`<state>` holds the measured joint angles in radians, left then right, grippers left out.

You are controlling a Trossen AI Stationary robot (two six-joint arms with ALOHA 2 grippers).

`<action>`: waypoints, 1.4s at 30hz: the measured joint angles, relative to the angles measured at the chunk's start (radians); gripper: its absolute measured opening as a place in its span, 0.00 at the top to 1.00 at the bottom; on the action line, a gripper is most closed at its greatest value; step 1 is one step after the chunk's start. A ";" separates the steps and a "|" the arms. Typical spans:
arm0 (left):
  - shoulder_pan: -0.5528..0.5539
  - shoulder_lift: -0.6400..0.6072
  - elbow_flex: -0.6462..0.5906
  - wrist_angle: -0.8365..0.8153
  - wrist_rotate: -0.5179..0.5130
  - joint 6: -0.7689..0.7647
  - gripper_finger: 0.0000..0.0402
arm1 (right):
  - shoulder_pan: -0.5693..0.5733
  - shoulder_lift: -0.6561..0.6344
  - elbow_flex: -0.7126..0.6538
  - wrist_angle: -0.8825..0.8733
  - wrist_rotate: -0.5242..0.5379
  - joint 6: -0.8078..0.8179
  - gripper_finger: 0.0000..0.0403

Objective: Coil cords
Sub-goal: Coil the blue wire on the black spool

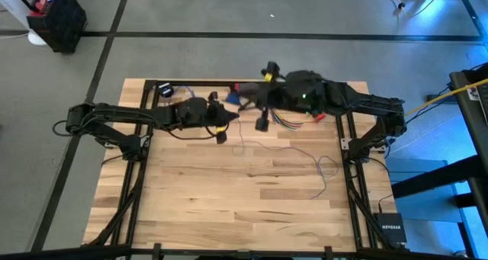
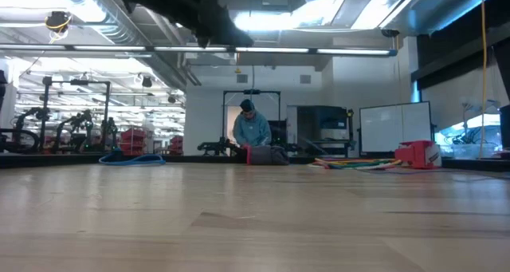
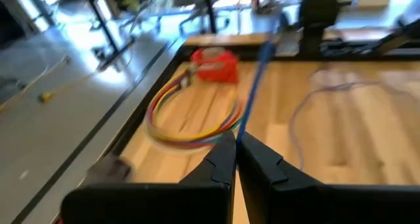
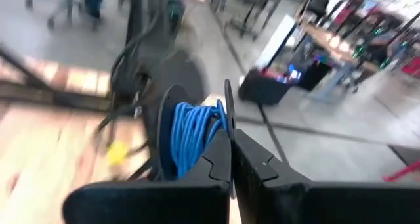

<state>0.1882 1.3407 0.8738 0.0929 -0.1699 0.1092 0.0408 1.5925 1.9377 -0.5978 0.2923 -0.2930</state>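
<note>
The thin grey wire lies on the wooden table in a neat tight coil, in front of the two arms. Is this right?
Not quite. The thin grey wire lies on the wooden table in front of the two arms, but loose and squiggly, not in a neat coil. The high view shows it.

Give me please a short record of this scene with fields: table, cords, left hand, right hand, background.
table: wooden table, seen from above
thin wire: grey-lilac wire, loose and squiggly on the wood, not coiled
blue cord: blue cord, bundled in loops, in front of the right hand
coloured cables: multicoloured cable loop beside a red object
left hand: left hand shut, a blue cord at its tips
right hand: right hand shut
background: person beyond the table
</note>
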 joint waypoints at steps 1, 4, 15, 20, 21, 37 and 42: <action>0.010 -0.002 0.000 -0.021 -0.003 -0.001 0.99 | 0.013 0.000 0.000 -0.040 0.012 0.001 0.99; 0.027 -0.016 0.000 -0.105 -0.005 -0.007 0.99 | 0.044 0.000 0.002 -0.168 0.074 0.024 0.99; 0.034 -0.084 -0.003 -0.242 -0.018 -0.028 0.99 | 0.020 0.000 -0.167 -0.522 0.203 0.133 0.99; 0.034 -0.084 -0.003 -0.240 -0.016 -0.038 0.99 | -0.009 0.002 -0.315 -0.482 0.196 0.134 0.99; 0.034 -0.084 -0.003 -0.235 -0.015 -0.038 0.99 | -0.019 0.002 -0.343 -0.471 0.196 0.135 0.99; -0.032 0.007 -0.001 0.140 0.117 -0.046 0.99 | -0.159 0.004 -0.649 0.167 0.094 0.119 0.99; -0.041 0.046 -0.001 0.221 0.118 -0.049 0.99 | -0.181 0.007 -0.651 0.305 0.018 0.141 0.99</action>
<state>0.1472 1.3864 0.8730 0.3142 -0.0517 0.0601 -0.1399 1.5995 1.2865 -0.2933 0.3107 -0.1524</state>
